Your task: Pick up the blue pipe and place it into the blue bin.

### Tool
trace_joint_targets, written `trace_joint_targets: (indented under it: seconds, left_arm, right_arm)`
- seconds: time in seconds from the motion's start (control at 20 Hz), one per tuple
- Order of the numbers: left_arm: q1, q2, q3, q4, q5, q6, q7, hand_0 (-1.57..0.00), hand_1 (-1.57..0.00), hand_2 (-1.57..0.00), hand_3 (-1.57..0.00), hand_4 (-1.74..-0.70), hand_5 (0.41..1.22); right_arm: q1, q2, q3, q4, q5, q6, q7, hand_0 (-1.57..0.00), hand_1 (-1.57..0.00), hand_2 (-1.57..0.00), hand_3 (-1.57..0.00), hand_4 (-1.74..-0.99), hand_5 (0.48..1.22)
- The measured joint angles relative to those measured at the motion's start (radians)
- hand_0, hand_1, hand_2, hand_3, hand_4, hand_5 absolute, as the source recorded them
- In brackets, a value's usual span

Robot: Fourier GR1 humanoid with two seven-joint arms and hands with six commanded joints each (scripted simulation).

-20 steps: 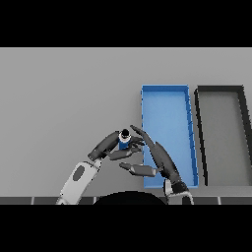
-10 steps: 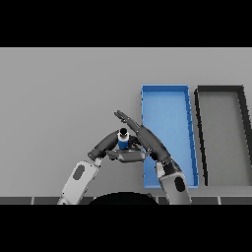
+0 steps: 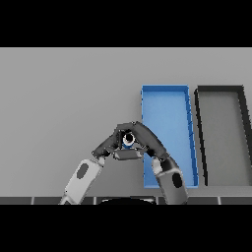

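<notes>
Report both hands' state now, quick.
Left hand: fingers against the blue pipe from the left; grip cannot be told.
Right hand: shut on the blue pipe, fingers curled over it, beside the blue bin.

Grey table (image 3: 59,98); blue bin (image 3: 165,92); black bin (image 3: 220,89)

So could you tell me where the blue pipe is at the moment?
In the head view the blue pipe sits enclosed between the left hand and the right hand, just left of the blue bin.
</notes>
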Motion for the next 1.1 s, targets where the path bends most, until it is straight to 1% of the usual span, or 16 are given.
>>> trace_joint_targets:
  seconds: [0.05,0.1,0.15,0.25,0.35,0.45,0.5,0.55,0.6,0.65,0.7,0.75,0.85,0.9,1.05,1.1]
  left_arm:
    - [0.005,-0.004,0.010,-0.001,0.023,-0.012,-0.020,-1.57,-1.57,-1.57,-1.53,-1.69,1.221]
    - [0.008,-0.013,0.014,0.003,0.032,-0.017,-0.017,-1.57,-1.57,-1.57,-1.50,-1.70,1.221]
    - [0.008,-0.017,0.018,0.000,0.036,-0.022,-0.028,-1.57,-1.57,-1.57,-1.49,-1.71,1.221]
    - [0.005,-0.016,0.033,0.012,0.041,-0.041,-0.036,-1.57,-1.57,-1.57,-1.44,-1.72,1.221]
    - [0.003,-0.026,0.040,0.015,0.034,-0.044,-0.031,-1.57,-1.57,-1.57,-1.44,-1.73,1.221]
    - [0.006,-0.031,0.040,-0.003,0.025,-0.039,-0.027,-1.57,-1.57,-1.57,-1.43,-1.73,1.221]
    - [0.007,-0.034,0.039,-0.003,0.024,-0.038,-0.016,-1.57,-1.57,-1.57,-1.43,-1.73,1.221]
    - [0.006,-0.035,0.038,-0.004,0.022,-0.032,-0.033,-1.57,-1.57,-1.57,-1.42,-1.73,1.221]
    - [0.002,-0.033,0.038,-0.001,0.014,-0.027,-0.025,-1.57,-1.57,-1.57,-1.42,-1.73,1.221]
    - [0.003,-0.021,0.043,-0.003,0.003,-0.023,-0.040,-1.57,-1.57,-1.57,-1.45,-1.72,1.221]
    - [0.001,-0.018,0.038,0.001,-0.028,-0.008,-0.065,-1.46,-1.34,-1.29,-1.17,-1.60,1.221]
    - [0.002,-0.016,0.037,0.003,-0.060,0.005,-0.074,-1.17,-1.07,-1.03,-0.93,-1.47,1.221]
    - [0.002,0.004,0.041,-0.004,-0.058,-0.053,-0.056,-0.75,-0.69,-0.66,-0.60,-1.28,1.221]
    - [-0.003,0.012,0.043,-0.008,-0.063,-0.079,-0.055,-0.60,-0.55,-0.53,-0.48,-1.21,1.221]
    - [0.005,0.008,0.050,-0.006,-0.092,-0.100,-0.035,-0.31,-0.28,-0.27,-0.24,-1.05,0.938]
    - [0.002,0.010,0.061,-0.005,-0.086,-0.097,-0.004,-0.24,-0.22,-0.22,-0.19,-1.02,0.848]
  right_arm:
    - [-0.007,0.019,0.008,0.010,0.000,-0.012,0.009,-1.29,-1.29,-1.30,-1.10,-1.606,0.765]
    - [0.000,0.015,-0.001,0.009,-0.018,-0.023,0.000,-1.34,-1.34,-1.35,-1.19,-1.628,0.856]
    - [-0.007,0.014,0.003,0.014,-0.027,-0.030,-0.005,-1.39,-1.39,-1.40,-1.25,-1.648,0.929]
    - [0.001,-0.003,0.024,0.016,-0.014,-0.041,-0.020,-1.45,-1.45,-1.46,-1.36,-1.680,1.034]
    - [-0.003,-0.024,0.024,0.015,-0.017,-0.040,-0.041,-1.50,-1.50,-1.50,-1.43,-1.702,1.101]
    - [-0.008,-0.016,0.048,0.018,-0.003,-0.061,-0.055,-1.52,-1.52,-1.53,-1.48,-1.716,1.144]
    - [-0.011,-0.013,0.047,0.026,-0.005,-0.071,-0.054,-1.53,-1.53,-1.53,-1.50,-1.721,1.160]
    - [-0.018,-0.009,0.044,0.022,-0.010,-0.077,-0.039,-1.54,-1.54,-1.54,-1.52,-1.725,1.172]
    - [-0.009,-0.012,0.044,0.024,-0.007,-0.087,-0.062,-1.55,-1.55,-1.55,-1.53,-1.728,1.182]
    - [-0.002,-0.013,0.053,0.023,0.008,-0.091,-0.078,-1.55,-1.55,-1.55,-1.54,-1.731,1.190]
    - [0.012,-0.018,0.060,0.013,0.024,-0.095,-0.092,-1.56,-1.56,-1.56,-1.54,-1.733,1.196]
    - [0.012,-0.019,0.060,0.014,0.034,-0.097,-0.090,-1.56,-1.56,-1.56,-1.55,-1.734,1.201]
    - [0.005,-0.010,0.063,0.023,0.041,-0.101,-0.092,-1.56,-1.56,-1.56,-1.56,-1.737,1.208]
    - [-0.011,0.004,0.060,0.024,0.043,-0.104,-0.053,-1.56,-1.56,-1.56,-1.56,-1.738,1.211]
    - [0.003,0.016,0.076,0.015,0.068,-0.115,-0.025,-1.57,-1.57,-1.57,-1.56,-1.739,1.216]
    - [0.003,0.020,0.081,0.017,0.079,-0.118,-0.044,-1.57,-1.57,-1.57,-1.57,-1.740,1.217]
